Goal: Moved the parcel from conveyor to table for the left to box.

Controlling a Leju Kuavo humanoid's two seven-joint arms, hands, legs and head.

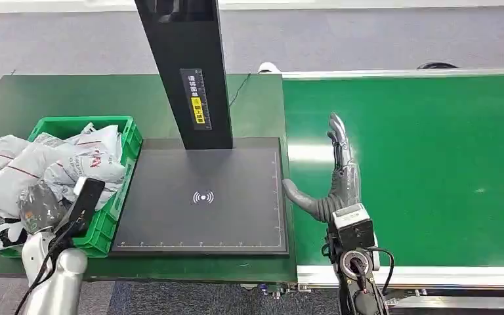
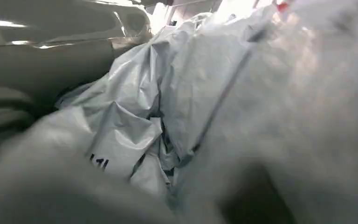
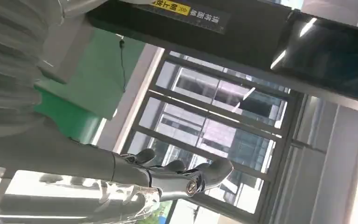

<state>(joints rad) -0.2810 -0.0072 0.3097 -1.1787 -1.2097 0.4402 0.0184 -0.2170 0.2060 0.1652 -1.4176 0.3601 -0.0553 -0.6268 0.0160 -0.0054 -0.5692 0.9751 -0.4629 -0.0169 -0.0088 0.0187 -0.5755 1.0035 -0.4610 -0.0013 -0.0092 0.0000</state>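
Note:
Several grey and white bagged parcels [image 1: 52, 164] are heaped in the green crate [image 1: 82, 121] at the left of the table. My left hand [image 1: 44, 209] is down at the crate's near corner among them, its fingers hidden. The left wrist view is pressed close against crumpled grey parcels [image 2: 135, 121], too blurred to show a grip. My right hand [image 1: 338, 177] hovers over the green conveyor [image 1: 433, 164] just right of the scanner pad, fingers [image 3: 186, 175] stretched out, thumb spread, holding nothing.
A black scanner pad [image 1: 203, 197] lies on the table between crate and conveyor, with a black post [image 1: 187, 72] rising from its far edge. The conveyor belt runs off to the right. The table's near edge is close to my body.

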